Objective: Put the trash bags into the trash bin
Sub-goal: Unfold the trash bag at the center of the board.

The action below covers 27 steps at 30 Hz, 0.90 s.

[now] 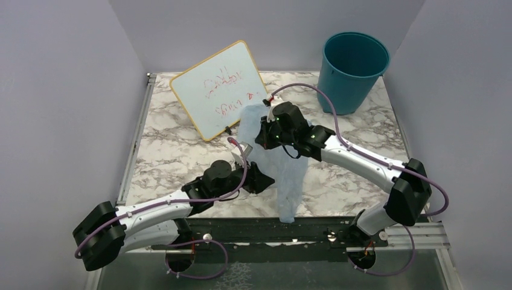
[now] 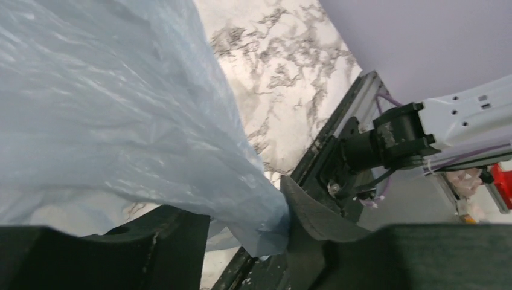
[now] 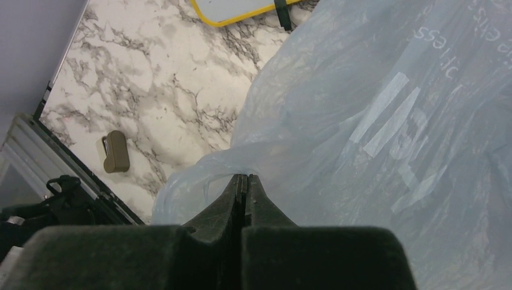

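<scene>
Trash bag hangs over the middle of the table, well apart from the trash bin back at 1 o'clock. Right gripper has its claw pinched together on the bag's top edge, arm bent in from 4 o'clock and raised. Left gripper reaches in low from 7 o'clock, fingers apart with the bag's lower film between them.
</scene>
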Each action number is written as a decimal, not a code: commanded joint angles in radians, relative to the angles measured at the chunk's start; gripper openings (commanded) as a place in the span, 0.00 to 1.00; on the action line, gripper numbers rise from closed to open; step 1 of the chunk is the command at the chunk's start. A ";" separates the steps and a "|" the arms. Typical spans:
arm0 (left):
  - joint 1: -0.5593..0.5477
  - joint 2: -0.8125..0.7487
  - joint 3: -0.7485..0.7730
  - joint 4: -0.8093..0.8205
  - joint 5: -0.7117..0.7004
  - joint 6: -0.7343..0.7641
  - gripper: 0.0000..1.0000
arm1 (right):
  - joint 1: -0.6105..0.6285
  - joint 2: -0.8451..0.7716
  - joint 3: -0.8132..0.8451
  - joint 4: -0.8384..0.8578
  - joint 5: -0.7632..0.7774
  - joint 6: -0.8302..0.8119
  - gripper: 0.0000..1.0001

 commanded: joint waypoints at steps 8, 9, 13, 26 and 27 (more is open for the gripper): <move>-0.056 -0.252 0.020 -0.299 -0.079 -0.019 0.00 | -0.013 -0.099 -0.065 -0.088 0.163 -0.062 0.01; -0.056 -0.281 0.058 -0.398 -0.125 -0.008 0.00 | -0.015 -0.109 -0.065 -0.094 0.167 -0.083 0.01; -0.054 -0.348 0.161 -0.620 -0.244 0.044 0.00 | -0.016 -0.145 -0.074 -0.081 0.046 -0.176 0.02; -0.054 -0.346 0.067 -0.457 -0.056 0.037 0.00 | -0.016 -0.500 -0.445 0.192 -0.190 0.420 0.77; -0.055 -0.342 0.064 -0.446 -0.044 0.040 0.00 | -0.016 -0.504 -0.496 0.257 -0.224 0.486 0.77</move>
